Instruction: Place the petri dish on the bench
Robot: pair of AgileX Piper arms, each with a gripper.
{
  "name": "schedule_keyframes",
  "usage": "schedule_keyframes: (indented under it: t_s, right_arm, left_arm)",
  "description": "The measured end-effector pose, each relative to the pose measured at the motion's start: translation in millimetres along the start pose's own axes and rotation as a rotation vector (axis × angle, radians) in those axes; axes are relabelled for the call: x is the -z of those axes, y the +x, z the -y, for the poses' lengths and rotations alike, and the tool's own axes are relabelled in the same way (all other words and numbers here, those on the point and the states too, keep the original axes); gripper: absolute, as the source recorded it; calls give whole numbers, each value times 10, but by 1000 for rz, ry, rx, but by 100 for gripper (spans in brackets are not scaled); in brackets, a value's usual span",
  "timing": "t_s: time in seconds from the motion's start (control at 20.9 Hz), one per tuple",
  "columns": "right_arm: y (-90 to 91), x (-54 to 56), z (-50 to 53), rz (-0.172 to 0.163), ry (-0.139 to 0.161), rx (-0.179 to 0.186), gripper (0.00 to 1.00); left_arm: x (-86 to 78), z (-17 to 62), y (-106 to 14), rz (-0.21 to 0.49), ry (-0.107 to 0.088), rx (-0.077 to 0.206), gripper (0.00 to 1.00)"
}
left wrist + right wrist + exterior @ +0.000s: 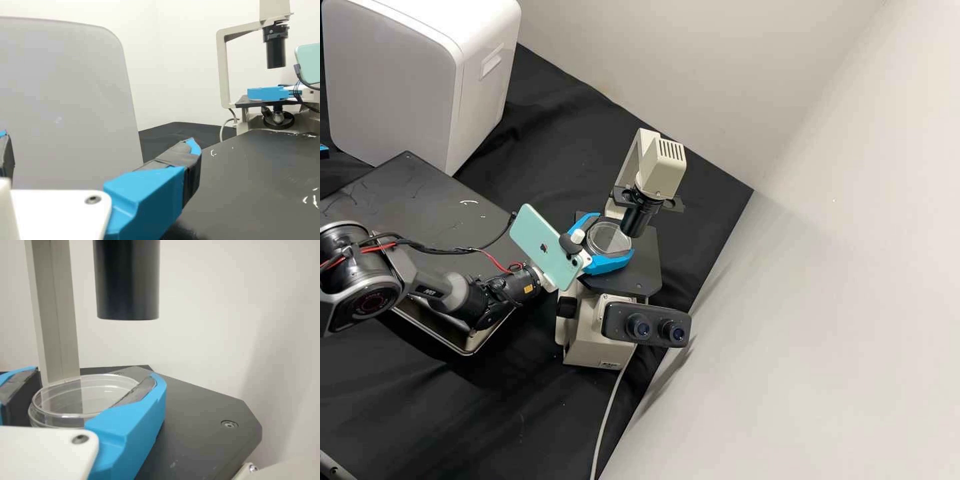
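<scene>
A clear petri dish (609,238) (80,395) rests on the black stage (640,277) (200,410) of a beige microscope (597,333), right under its dark condenser tube (127,277). My right gripper (613,237) (92,379) comes in from the left and has its blue fingers (135,415) shut on the dish's sides. My left gripper (95,150) is open, with nothing between its fingers (160,185). It hangs low over a black plate (260,175), some way from the microscope (270,107).
A white box-shaped appliance (420,67) (60,100) stands at the back left, beside the black plate (407,193). Black cloth (520,413) covers the bench in front of the microscope. A pale wall (853,267) closes the right side. The microscope's cable (603,427) trails toward the front.
</scene>
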Motion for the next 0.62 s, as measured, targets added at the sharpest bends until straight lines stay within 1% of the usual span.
schedule_keyframes:
  t_s: [0.19, 0.29, 0.48, 0.62]
  right_arm:
    - [0, -1, -1, 1, 1, -1, 0]
    - [-3, 5, 4, -4, 1, -3, 0]
    - [-69, 12, 36, -8, 4, 1, 0]
    - [-174, 31, 28, -12, 4, 1, 0]
  left_arm:
    - [-2, 3, -3, 1, 0, 2, 100]
    - [-4, 6, -4, 3, 0, 3, 100]
    - [-7, 1, -5, 5, 2, 2, 100]
    - [-7, 1, -5, 5, 2, 2, 100]
